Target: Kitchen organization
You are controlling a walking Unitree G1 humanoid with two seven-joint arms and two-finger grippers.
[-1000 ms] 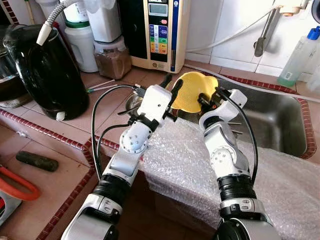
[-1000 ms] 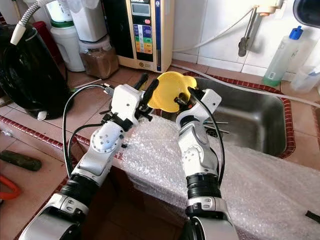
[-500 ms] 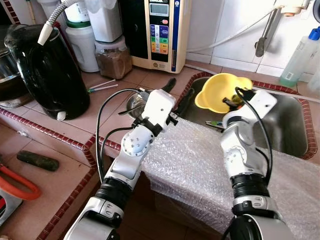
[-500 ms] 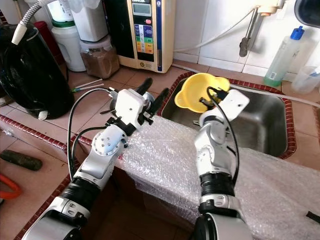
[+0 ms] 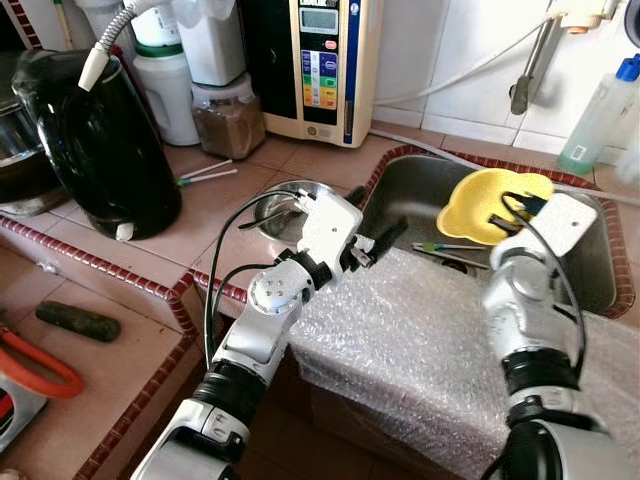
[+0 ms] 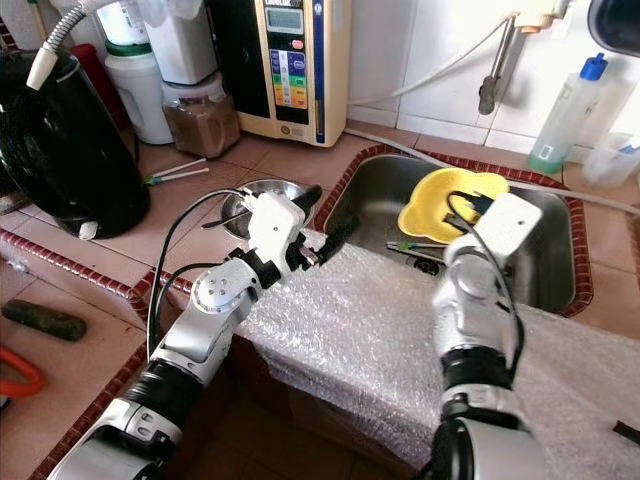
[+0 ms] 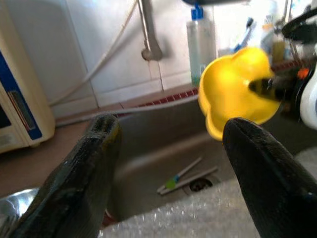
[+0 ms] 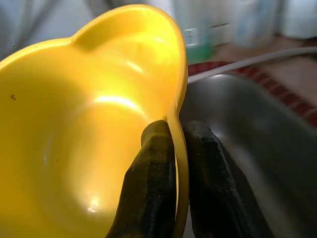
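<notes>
- Right end effector: your 2 fingers pinch the rim of the yellow bowl, held tilted above the steel sink.
- Left end effector: spread wide, empty, over the bubble wrap.
- Risk: a thin rim pinch may slip; the bowl would drop onto the utensils below.

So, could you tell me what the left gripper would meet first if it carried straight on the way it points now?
Probably the sink: the open left gripper aims across its near rim toward the far wall. The yellow bowl, held by the right gripper, sits beside that line; depth is unclear.
</notes>
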